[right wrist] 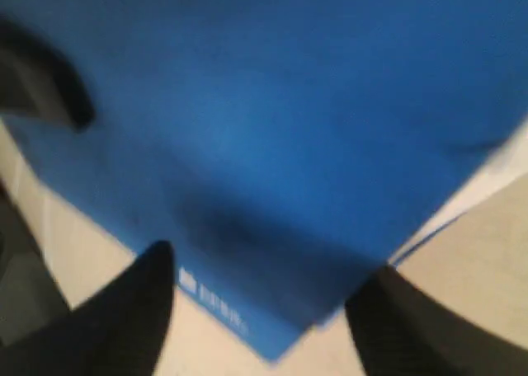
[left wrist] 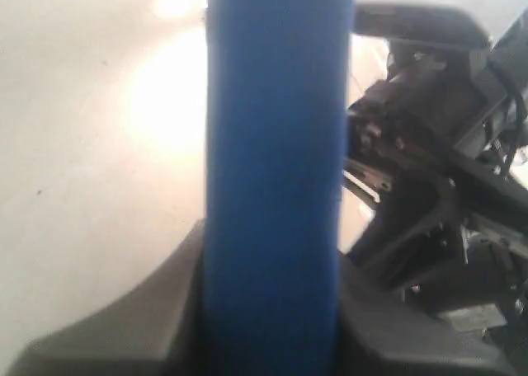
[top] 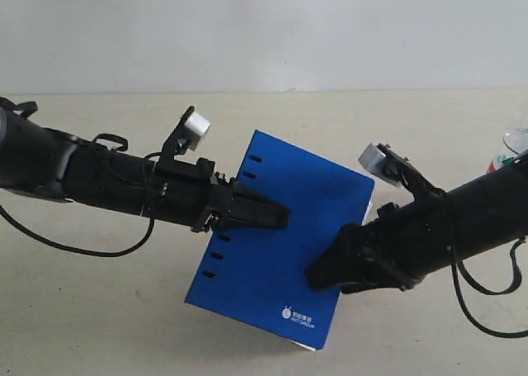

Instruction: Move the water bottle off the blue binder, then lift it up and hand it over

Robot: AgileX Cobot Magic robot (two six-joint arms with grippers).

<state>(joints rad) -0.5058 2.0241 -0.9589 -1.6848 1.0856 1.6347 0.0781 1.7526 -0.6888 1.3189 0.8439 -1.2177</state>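
Nearest the camera, the low corner of the blue binder (top: pixel 276 260) dipped toward the table (top: pixel 99 310). The small white logo (top: pixel 299 317) sat at that corner and a sliver of white peeked out beneath it. The whole binder was tilted, with its far corner up high.

Next back, the right gripper (top: pixel 318 275) was at the binder's right edge. The right wrist view showed its two dark fingers (right wrist: pixel 132 310) spread wide, with the binder's corner poking into the gap between them and neither finger pressed on the cover. It was released, with nothing in it.

A little farther back on the left, the left gripper (top: pixel 276 215) came in over the spine edge and split the row of holes (top: pixel 223 237). The left wrist view showed the binder edge-on, running straight up between the fingers (left wrist: pixel 124 326), which hugged it on both sides. That gripper was clamped on the binder. The right arm (left wrist: pixel 437 186) loomed just beyond it.

Farther off, at the far right edge of the exterior view, the water bottle (top: pixel 513 149) was well apart from the binder. It was only partly in view, half hidden behind the right arm and cut off by the frame. Only some clear plastic and a bit of red label showed. Whether it stood upright could not be told.

Beyond it all was a plain pale wall (top: pixel 264 30).
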